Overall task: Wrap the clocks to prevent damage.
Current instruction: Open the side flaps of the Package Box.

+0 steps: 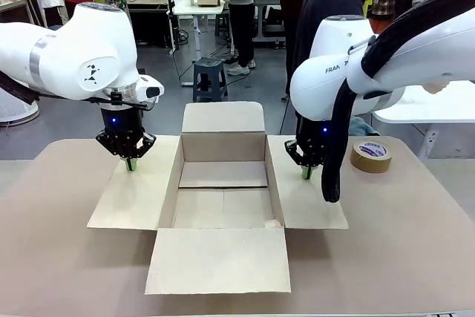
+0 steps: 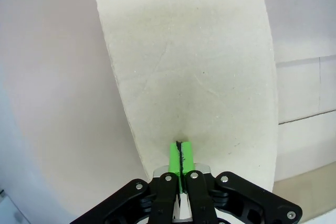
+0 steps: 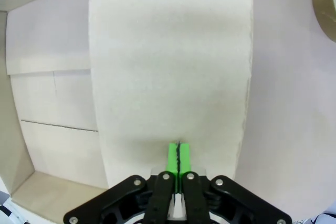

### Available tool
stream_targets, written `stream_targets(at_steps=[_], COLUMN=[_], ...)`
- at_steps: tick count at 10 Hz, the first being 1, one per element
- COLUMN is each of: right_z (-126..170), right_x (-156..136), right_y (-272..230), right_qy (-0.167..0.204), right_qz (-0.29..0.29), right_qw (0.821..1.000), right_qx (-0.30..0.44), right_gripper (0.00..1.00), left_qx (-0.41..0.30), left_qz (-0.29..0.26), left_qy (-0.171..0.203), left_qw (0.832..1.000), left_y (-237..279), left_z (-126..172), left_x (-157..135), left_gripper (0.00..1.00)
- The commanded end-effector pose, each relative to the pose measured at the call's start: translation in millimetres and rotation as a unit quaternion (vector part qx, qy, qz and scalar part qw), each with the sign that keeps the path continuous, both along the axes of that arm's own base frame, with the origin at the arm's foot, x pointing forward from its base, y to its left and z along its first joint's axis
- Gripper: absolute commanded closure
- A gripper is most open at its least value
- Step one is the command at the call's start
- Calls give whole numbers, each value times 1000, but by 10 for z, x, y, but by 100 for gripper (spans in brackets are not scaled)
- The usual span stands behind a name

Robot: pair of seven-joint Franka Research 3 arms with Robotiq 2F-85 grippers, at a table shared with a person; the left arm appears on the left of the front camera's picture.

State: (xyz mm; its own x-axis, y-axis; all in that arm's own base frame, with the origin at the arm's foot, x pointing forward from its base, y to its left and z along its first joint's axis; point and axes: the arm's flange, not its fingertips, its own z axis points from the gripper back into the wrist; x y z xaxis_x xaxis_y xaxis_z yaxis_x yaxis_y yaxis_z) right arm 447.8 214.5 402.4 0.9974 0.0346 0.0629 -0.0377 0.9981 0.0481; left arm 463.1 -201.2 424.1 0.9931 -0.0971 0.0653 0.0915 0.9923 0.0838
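One open cardboard box (image 1: pixel 223 146) mid-frame, four flaps (image 1: pixel 133 194) spread, one tape roll (image 1: pixel 371 155) at right, left gripper (image 1: pixel 131 164) and right gripper (image 1: pixel 306 174) both pressed together, tips on side flaps.

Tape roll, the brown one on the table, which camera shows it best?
The front view: the tape roll lies flat and whole on the table, beside the cardboard box's right flap. The right wrist view catches just a curved edge at its corner; the left wrist view faces the box's left flap.
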Motion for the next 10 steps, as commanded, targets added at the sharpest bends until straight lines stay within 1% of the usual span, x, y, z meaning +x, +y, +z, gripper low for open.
stream_targets(at_steps=[1, 3, 4, 6, 7, 8, 9, 10], right_z=[-117, -265, -338, -381, -375, -359, -322, -355], right_x=[27, 48, 57, 68, 67, 62, 45, 73], right_y=[-12, -58, -77, -101, -102, -105, -109, -98], right_qy=[-2, 10, 22, 29, 30, 28, 30, 37], right_qz=[-5, -6, -8, -11, -11, -9, -2, -12], right_qw=[1000, 1000, 1000, 1000, 999, 1000, 1000, 999], right_qx=[-11, -9, -6, 3, 7, 9, 9, -3], right_gripper=[99, 99, 99, 99, 99, 99, 99, 99], left_qx=[-21, -38, -38, -38, -44, -57, -67, -32], left_qz=[22, 32, 30, 30, 29, 29, 16, 31], left_qy=[-3, 12, 22, 30, 30, 19, 11, 30], left_qw=[1000, 999, 999, 998, 998, 998, 998, 999], left_y=[57, 112, 122, 120, 113, 108, 120, 104], left_z=[-86, -311, -397, -492, -514, -470, -368, -505], left_x=[-33, -12, -7, 14, 19, 15, -9, 25], left_gripper=[100, 100, 100, 100, 100, 100, 100, 100])
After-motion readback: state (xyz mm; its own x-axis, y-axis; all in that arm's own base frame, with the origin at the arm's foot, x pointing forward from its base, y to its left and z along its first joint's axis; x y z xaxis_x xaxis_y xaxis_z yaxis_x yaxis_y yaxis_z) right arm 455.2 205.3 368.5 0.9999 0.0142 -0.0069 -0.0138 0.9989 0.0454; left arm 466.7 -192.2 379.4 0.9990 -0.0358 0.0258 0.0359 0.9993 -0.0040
